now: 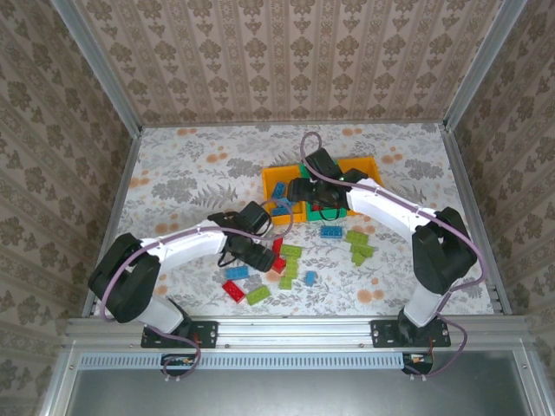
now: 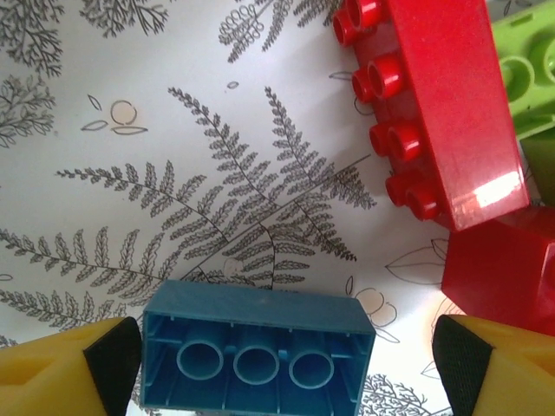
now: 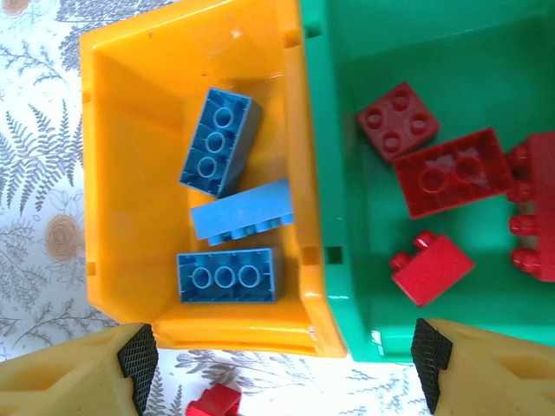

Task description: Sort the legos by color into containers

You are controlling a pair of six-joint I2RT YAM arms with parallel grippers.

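Straddling an upturned blue brick (image 2: 258, 355), the left end effector (image 2: 286, 364) gapes.

Left pincer (image 2: 286, 368) pointing down, jaws wide apart; right pincer (image 3: 282, 364) pointing down, jaws spread, empty.

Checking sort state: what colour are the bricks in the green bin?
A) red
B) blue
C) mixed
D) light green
A: the right wrist view shows red bricks lying in the green bin, while the blue bricks sit in the orange-yellow bin.
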